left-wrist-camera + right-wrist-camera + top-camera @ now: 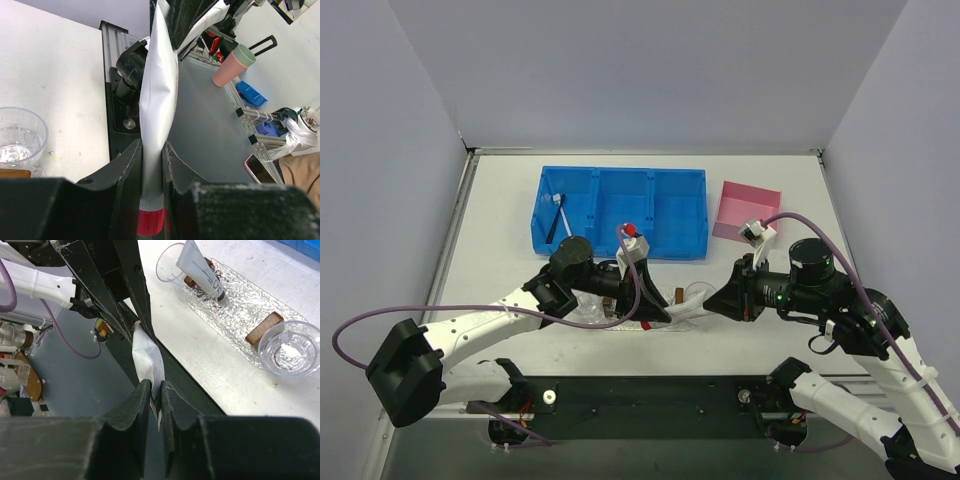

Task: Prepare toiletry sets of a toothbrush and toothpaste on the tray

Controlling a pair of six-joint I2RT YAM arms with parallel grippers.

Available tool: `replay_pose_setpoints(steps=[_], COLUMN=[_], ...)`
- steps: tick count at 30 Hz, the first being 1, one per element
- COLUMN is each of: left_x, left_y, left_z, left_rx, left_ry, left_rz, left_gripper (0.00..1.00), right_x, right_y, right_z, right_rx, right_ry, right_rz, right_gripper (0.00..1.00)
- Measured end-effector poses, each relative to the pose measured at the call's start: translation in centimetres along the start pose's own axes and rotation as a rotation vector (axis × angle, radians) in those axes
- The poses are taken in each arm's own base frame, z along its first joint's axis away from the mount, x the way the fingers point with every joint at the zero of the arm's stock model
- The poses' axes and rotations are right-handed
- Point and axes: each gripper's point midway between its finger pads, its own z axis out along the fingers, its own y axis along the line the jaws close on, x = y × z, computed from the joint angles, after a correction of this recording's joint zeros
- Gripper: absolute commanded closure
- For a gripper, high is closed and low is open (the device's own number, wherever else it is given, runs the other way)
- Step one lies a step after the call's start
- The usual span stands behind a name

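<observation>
Right wrist | black-capped toothpaste [200,267] on tray [235,320] | left gripper [152,150], right gripper [156,387] pinch red-capped toothpaste [159,100]

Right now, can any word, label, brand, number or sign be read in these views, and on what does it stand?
No text can be read in any view.
red-capped toothpaste tube: the side shown is blank white.
black-capped toothpaste tube: any print is too small to tell.
blue bin and pink box: no labels show.
</observation>
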Motion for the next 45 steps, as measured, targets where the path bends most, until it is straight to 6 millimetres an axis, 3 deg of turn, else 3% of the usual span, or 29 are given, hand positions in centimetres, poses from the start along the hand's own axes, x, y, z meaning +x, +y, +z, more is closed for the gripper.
replay_pose_setpoints(steps=[1,3,7,12,17,22,26,30,36,45], left_x=[0.0,-0.1,-0.2,-1.0,-3.6,-8.1,-10.7,-9.8,-7.6,-6.5], left_y=[0.0,0.0,0.1,0.8,2.7,5.1,8.3,11.2,12.7,13.3], left_z=[0.0,0.0,-0.1,-0.8,-4.0,-10.4,-17.5,-23.1,-26.1,-27.3], left_rx=[0.000,-0.003,-0.007,-0.049,-0.209,-0.515,-0.859,-1.164,-1.353,-1.430], left_ry=[-0.001,-0.003,-0.006,-0.033,-0.098,-0.252,-0.369,-0.385,-0.326,-0.287], left_rz=[0.001,0.002,0.006,0.029,0.092,0.188,0.190,0.130,0.090,0.074], left_gripper=[0.97,0.82,0.38,0.22,0.16,0.14,0.14,0.14,0.14,0.14], right_x=[0.0,0.0,-0.1,-0.3,-1.6,-3.6,-4.2,-3.6,-3.5,-3.7], right_y=[0.0,0.0,0.1,-0.4,-1.5,-2.3,-3.5,-3.7,-3.8,-3.9], right_z=[0.0,0.0,-0.1,-0.3,-1.5,-2.2,-0.3,2.8,6.3,10.5], right_rx=[0.000,-0.002,-0.003,0.027,0.127,0.225,0.294,0.361,0.435,0.515], right_ry=[0.000,-0.001,-0.005,-0.023,-0.061,-0.092,-0.043,0.054,0.129,0.194], right_rz=[-0.001,-0.006,-0.008,-0.026,-0.062,-0.066,-0.033,-0.058,-0.058,-0.072], right_gripper=[1.00,1.00,1.00,1.00,1.00,1.00,1.00,1.00,1.00,1.00])
